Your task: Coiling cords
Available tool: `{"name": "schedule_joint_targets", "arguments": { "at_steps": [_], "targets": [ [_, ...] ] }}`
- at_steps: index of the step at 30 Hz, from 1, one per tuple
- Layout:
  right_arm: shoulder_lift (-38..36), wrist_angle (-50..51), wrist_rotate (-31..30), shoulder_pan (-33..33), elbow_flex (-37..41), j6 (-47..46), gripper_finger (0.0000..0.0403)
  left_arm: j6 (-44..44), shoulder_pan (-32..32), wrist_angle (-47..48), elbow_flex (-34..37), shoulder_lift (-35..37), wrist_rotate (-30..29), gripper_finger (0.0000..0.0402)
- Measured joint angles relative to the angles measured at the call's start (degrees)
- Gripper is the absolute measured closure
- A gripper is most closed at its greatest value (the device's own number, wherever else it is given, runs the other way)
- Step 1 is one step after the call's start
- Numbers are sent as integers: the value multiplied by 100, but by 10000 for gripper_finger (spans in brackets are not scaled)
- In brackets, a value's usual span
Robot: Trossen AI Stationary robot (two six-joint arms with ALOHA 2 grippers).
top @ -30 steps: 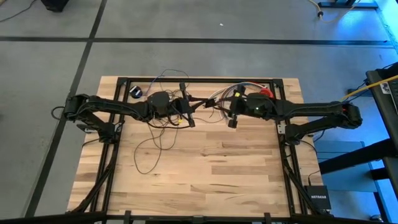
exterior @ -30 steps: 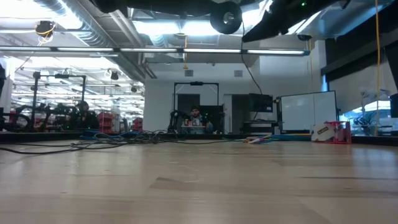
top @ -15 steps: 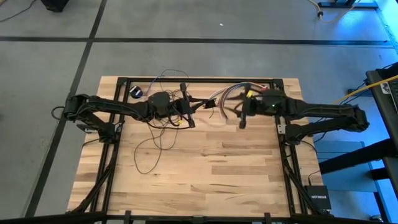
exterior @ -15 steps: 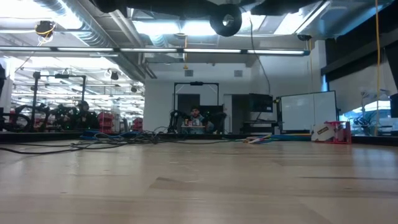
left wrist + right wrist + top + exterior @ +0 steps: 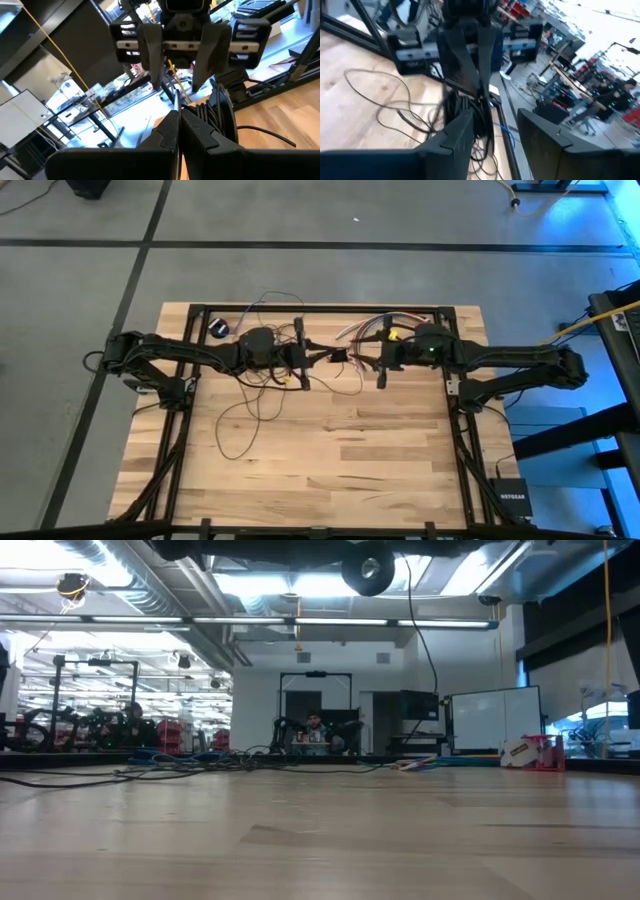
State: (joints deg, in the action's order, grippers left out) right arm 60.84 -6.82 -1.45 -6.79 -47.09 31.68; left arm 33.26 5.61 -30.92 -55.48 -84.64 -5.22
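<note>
One camera looks straight down on the whole wooden surface (image 5: 330, 440). Another sits level with it, facing the room. Both wrist cameras face each other closely.

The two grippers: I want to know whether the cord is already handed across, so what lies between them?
In the high view, a bunched stretch of the cords hangs between the left gripper, shut on it, and the open right gripper; wood shows beneath.

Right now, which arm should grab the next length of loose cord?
Right. The right gripper is open near the cord, while the left gripper is shut on it.
</note>
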Motion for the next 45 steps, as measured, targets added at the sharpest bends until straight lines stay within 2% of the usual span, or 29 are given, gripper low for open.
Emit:
{"name": "schedule_joint_targets", "arguments": {
  "at_steps": [5, 8, 18, 23, 28, 45],
  "targets": [
    [228, -117, -1, 0, 2, 58, 246, 17, 0, 25, 0, -2, 16, 396],
    [305, -220, -2, 0, 2, 179, 263, 20, 0, 29, 0, 0, 16, 396],
    [460, -254, 50, -11, 2, 523, 392, 20, 0, 27, 0, 0, 16, 396],
    [490, -360, 14, -4, 2, 614, 382, 15, 0, -21, 0, 0, 18, 396],
    [493, -504, 52, -4, 4, 633, 396, -1, 0, -156, 0, 0, 18, 396],
    [493, -721, -29, 1, 9, 650, 398, 161, 0, -227, -2, 7, 16, 396]
  ]
}}
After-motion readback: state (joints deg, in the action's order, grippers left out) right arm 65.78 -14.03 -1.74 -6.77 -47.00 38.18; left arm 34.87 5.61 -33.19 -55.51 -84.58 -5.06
